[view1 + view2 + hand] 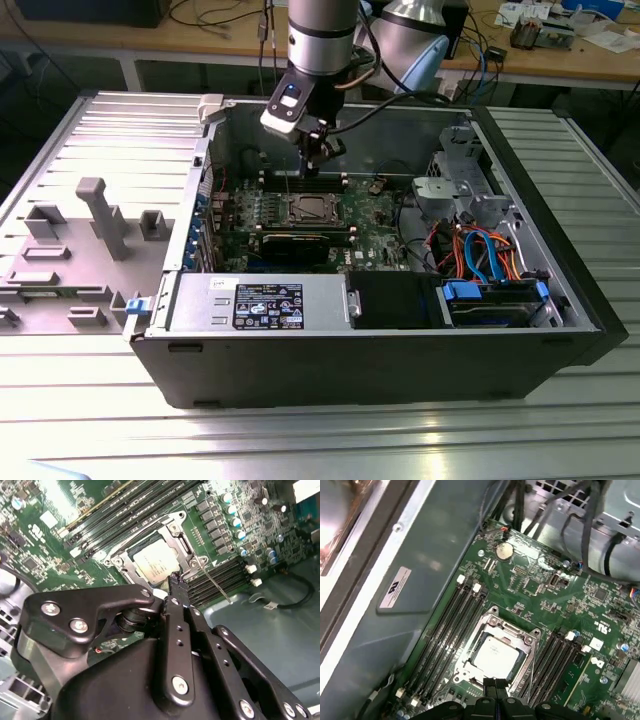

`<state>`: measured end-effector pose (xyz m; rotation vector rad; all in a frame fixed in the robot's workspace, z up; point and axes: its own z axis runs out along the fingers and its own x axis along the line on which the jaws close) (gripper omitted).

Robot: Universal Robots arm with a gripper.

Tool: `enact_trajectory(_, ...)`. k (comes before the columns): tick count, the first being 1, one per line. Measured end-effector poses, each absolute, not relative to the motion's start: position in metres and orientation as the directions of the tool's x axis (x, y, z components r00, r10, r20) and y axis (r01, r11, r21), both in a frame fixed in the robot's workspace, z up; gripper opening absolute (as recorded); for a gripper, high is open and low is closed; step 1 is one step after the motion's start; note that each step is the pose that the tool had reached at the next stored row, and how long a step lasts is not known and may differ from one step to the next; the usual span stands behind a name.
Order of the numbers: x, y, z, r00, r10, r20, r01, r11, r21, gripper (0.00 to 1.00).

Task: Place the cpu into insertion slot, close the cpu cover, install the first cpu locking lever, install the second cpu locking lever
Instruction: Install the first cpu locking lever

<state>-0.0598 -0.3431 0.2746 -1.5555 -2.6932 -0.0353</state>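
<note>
The cpu [496, 657] lies flat in the insertion slot [307, 208] on the green board, its silver face [155, 562] showing through the window of the cpu cover [494, 624]. The cover [172, 532] is down over the chip. A thin metal locking lever [216, 584] sticks out at an angle from one side of the socket. My gripper [318, 150] hangs a little above the socket inside the case. Its two black fingertips [490, 685] are pressed together with nothing between them, close to one edge of the cover in both wrist views.
Long black memory slots [447, 630] run along both sides of the socket. The grey case wall [420, 570] stands close behind. Cables [480, 250] and a drive cage [450, 190] fill the exterior view's right. A grey fixture [100, 215] stands outside the case on the left.
</note>
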Motion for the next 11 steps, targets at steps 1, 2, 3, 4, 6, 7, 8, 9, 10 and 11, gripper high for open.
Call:
enact_trajectory(1,-0.0598,-0.3431,0.2744,-0.527,0.849,0.038,0.850,0.527,0.004,0.11)
enact_trajectory(2,-0.0598,-0.3431,0.2743,-0.554,0.832,0.038,0.832,0.554,0.004,0.11)
enact_trajectory(3,-0.0598,-0.3431,0.2741,-0.585,0.810,0.038,0.811,0.585,0.004,0.11)
enact_trajectory(4,-0.0598,-0.3431,0.2740,-0.620,0.784,0.038,0.785,0.620,0.004,0.11)
enact_trajectory(6,-0.0598,-0.3431,0.2739,-0.654,0.755,0.038,0.756,0.655,0.004,0.11)
enact_trajectory(7,-0.0598,-0.3431,0.2739,-0.669,0.742,0.038,0.743,0.669,0.004,0.11)
enact_trajectory(8,-0.0598,-0.3431,0.2738,-0.677,0.735,0.038,0.736,0.677,0.004,0.11)
enact_trajectory(9,-0.0598,-0.3431,0.2738,-0.677,0.735,0.038,0.735,0.678,0.004,0.11)
enact_trajectory(10,-0.0597,-0.3431,0.2738,-0.678,0.735,0.038,0.735,0.678,0.004,0.11)
enact_trajectory(11,-0.0598,-0.3431,0.2738,-0.678,0.734,0.038,0.735,0.678,0.004,0.11)
